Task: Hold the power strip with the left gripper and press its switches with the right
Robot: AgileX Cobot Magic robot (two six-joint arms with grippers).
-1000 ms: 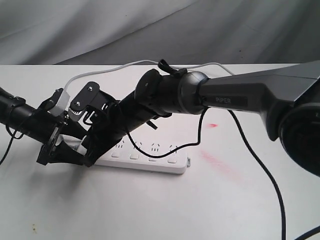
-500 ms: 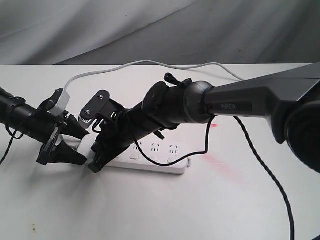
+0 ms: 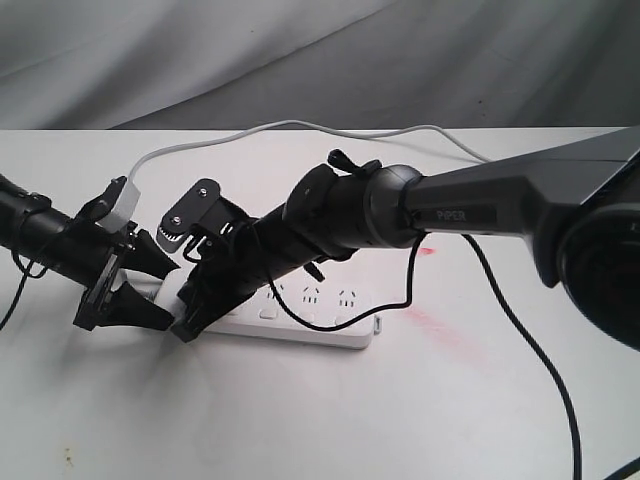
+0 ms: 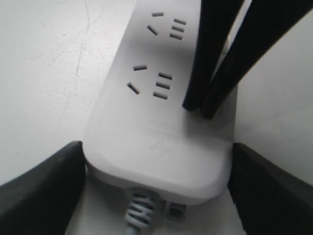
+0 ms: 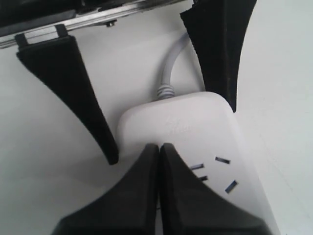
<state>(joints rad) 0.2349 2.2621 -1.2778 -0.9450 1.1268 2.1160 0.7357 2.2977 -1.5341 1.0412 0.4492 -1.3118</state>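
Tilting is risked: the power strip is grasped only at its cord end by the left pincer, while the clenched right pincer is pressed near its edge.

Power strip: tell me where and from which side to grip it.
Grip the power strip at its rounded cord end, across the narrow width, coming lengthwise from that end. Its straight side edges suit the left gripper and leave the switches clear.
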